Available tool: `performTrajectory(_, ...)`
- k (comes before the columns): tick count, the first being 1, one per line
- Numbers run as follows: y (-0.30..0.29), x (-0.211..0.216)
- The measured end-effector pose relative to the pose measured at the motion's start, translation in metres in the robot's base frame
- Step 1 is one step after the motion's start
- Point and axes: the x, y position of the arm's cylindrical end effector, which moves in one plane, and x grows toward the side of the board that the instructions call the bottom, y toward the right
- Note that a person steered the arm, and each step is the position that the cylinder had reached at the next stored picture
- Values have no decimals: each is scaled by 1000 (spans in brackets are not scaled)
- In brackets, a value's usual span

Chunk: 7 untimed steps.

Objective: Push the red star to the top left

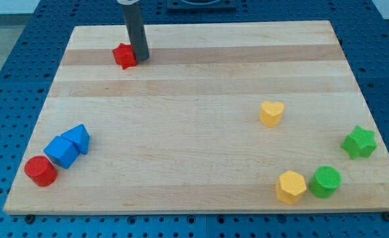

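The red star (123, 55) lies on the wooden board (194, 125) near the view's top, left of the middle. My tip (141, 58) rests against the star's right side. The dark rod rises from there out of the view's top.
A red cylinder (40, 170) and two blue blocks (69, 147) sit at the bottom left. A yellow heart (271, 113) lies right of centre. A green star (358, 141) is at the right edge. A yellow hexagon (290, 186) and a green cylinder (325, 181) sit at the bottom right.
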Motion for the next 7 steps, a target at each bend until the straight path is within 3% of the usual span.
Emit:
performTrajectory(2, -41, 0)
performTrajectory(4, 20, 19)
performTrajectory(5, 9, 58)
performTrajectory(7, -45, 61)
